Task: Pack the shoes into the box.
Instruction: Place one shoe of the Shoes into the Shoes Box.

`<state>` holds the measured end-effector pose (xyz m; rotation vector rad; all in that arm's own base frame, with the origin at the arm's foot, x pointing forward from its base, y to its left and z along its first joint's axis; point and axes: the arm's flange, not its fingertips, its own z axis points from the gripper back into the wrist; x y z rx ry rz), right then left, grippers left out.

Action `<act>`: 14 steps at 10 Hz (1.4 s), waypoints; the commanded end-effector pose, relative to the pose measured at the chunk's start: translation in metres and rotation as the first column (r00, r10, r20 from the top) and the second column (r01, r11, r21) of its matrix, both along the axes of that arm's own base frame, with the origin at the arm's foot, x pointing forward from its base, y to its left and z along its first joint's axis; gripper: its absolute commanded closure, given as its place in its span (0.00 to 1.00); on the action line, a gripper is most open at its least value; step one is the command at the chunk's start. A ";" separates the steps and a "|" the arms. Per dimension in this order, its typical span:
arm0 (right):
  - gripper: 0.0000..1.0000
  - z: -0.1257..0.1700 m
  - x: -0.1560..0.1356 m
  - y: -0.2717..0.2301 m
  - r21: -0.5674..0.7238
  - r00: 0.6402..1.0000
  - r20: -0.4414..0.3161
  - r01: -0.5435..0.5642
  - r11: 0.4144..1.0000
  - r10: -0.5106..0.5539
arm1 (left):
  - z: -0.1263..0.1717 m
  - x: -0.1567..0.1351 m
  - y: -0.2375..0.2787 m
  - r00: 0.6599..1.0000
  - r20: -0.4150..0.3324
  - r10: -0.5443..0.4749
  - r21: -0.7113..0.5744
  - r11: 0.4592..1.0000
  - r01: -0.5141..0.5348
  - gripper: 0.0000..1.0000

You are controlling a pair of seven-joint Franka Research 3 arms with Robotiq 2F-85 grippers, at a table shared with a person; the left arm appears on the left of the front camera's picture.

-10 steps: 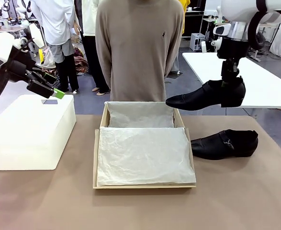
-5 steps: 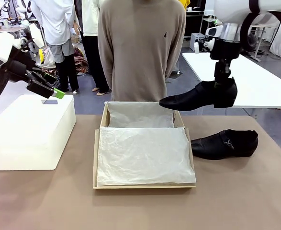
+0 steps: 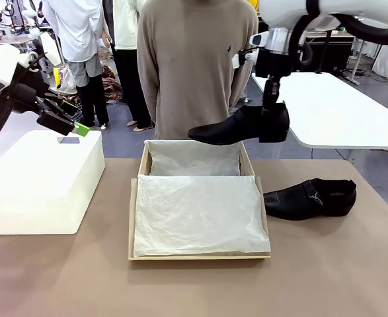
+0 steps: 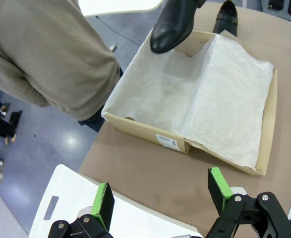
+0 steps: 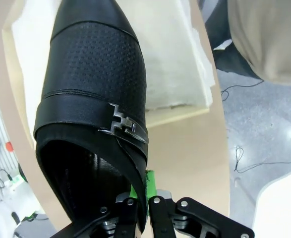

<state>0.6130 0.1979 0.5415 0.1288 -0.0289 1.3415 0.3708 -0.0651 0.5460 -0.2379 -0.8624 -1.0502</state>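
The lifted shoe (image 5: 93, 84) hides much of the gripping right hand (image 5: 146, 198).

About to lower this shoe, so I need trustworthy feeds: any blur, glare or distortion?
Front view: even light, held shoe sharp, no motion blur. Right wrist view: the shoe looms large, mild sheen on the leather. Left wrist view: box sits skewed in frame, tissue paper bright yet creases readable.

No wording can be read anywhere. A small white sticker (image 4: 166, 141) on the box's (image 4: 135, 128) outer wall carries print too fine to make out. The sweater (image 3: 194, 72) bears a tiny dark emblem (image 3: 228, 47), without legible letters.
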 end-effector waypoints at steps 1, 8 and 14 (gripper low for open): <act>1.00 0.002 0.023 0.030 -0.004 1.000 -0.016 0.003 1.000 -0.003 | -0.001 0.001 0.002 1.000 0.004 -0.017 -0.011 1.000 0.017 0.00; 1.00 -0.053 0.040 0.073 0.018 0.999 -0.021 -0.029 0.999 0.030 | -0.001 0.001 0.002 1.000 0.004 -0.017 -0.011 1.000 0.017 0.00; 1.00 -0.087 0.047 0.090 0.039 0.998 0.005 -0.069 0.997 0.069 | -0.001 0.001 0.002 1.000 0.004 -0.017 -0.011 1.000 0.017 0.00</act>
